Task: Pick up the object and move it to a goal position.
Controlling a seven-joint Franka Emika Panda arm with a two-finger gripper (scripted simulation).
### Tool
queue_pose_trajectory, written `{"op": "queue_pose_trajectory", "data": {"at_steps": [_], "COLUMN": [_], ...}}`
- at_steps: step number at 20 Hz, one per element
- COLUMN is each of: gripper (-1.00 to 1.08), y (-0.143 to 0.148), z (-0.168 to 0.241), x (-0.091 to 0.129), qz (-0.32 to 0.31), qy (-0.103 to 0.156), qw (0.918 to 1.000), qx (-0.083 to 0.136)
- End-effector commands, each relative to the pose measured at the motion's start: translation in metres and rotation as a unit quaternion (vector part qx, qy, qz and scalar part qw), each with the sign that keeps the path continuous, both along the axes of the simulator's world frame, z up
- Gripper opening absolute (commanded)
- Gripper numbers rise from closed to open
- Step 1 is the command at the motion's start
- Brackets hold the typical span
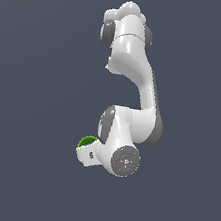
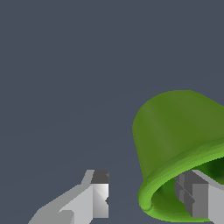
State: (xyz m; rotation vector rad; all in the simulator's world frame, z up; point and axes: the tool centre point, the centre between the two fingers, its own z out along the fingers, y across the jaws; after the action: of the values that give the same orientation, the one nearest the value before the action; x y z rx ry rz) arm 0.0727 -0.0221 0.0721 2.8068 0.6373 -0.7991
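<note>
Scene: a Franka Panda arm folds low over a bare grey bench.
Cup: the green cup lies tipped, at the exterior view's 9 o'clock from the wrist.
Gripper: the gripper stands wide; one finger sits inside the cup's mouth, the other outside, apart.
Handling: probably light, stiff, slick plastic; pinch the wall at the rim.
Writing: none legible.

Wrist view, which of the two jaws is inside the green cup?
The jaw seen through the open mouth of the green cup, behind its rim lip. The other jaw stands clear of the cup's outer wall, against bare background.
</note>
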Motion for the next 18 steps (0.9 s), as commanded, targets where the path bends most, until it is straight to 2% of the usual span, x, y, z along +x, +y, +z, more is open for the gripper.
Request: {"op": "queue_pose_trajectory", "data": {"at_steps": [1, 5, 6, 18], "gripper": [0.28, 0.28, -1.00, -1.00], "y": [-0.0004, -0.0007, -0.0007, -0.0003], "z": [-0.0004, -0.0004, -0.0004, 0.0006], "x": [0.0006, 0.0008, 0.0008, 0.0013], "qz": [0.001, 0.002, 0.002, 0.001], "qy": [0.001, 0.002, 0.002, 0.001], "qw": [1.0000, 1.0000, 1.0000, 1.0000], "qx": [-0.001, -0.001, -0.001, 0.000]}}
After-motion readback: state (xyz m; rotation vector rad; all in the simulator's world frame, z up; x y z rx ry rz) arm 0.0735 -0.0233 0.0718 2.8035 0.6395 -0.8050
